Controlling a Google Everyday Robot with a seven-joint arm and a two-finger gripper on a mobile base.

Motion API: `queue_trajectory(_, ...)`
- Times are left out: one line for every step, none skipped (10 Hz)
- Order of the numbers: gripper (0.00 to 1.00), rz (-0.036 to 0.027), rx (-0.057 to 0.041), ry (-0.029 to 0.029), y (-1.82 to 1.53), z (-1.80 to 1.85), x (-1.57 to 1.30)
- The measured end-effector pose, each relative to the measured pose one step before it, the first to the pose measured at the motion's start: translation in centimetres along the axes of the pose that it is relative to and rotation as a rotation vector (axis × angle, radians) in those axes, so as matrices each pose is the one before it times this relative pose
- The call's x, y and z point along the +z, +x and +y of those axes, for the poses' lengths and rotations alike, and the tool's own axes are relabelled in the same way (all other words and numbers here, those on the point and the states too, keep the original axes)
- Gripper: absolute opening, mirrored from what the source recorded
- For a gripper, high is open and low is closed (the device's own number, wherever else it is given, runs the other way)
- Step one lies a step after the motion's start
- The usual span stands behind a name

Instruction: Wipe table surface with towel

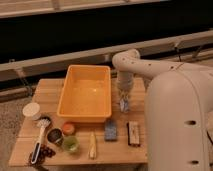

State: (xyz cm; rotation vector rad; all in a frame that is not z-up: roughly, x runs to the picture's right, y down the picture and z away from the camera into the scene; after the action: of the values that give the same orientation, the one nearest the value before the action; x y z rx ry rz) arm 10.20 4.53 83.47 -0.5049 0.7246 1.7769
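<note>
The table surface [48,93] is a pale slatted wooden top. My gripper [123,103] points down just right of the orange tub [85,95], low over the planks. It is shut on the towel [124,106], a small whitish cloth with bluish patches that hangs at the fingertips and reaches the wood. The large white arm [170,115] fills the right side and hides the table's right end.
Along the front edge lie a blue-grey sponge block [110,130], a pale beige block with a dark side, a yellowish stick-like item [92,145], a green cup [71,145], an orange cup [68,128], a dark can [55,136] and a brush [40,136]. A round white container [31,111] stands at the left.
</note>
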Motion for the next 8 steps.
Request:
queue_trajectory(0.00,0.00076,0.00000,-0.00005,-0.029,0.009,0.041)
queue_trajectory(0.00,0.00646,-0.00011,0.00361,-0.061,-0.093,0.125)
queue_trajectory(0.00,0.01261,0.00381,0.00656,-0.048,-0.370,0.623)
queue_trajectory(0.00,0.01435,0.01329,0.00781,-0.078,-0.822,1.003)
queue_trajectory(0.00,0.00869,0.01302,0.00469,-0.036,-0.612,0.415)
queue_trajectory(0.00,0.01434,0.01944,0.00692,-0.001,-0.983,0.502)
queue_trajectory(0.00,0.01227,0.02079,0.00741,-0.068,-0.899,0.564)
queue_trajectory(0.00,0.00465,0.02644,0.00647,-0.286,-0.748,0.341)
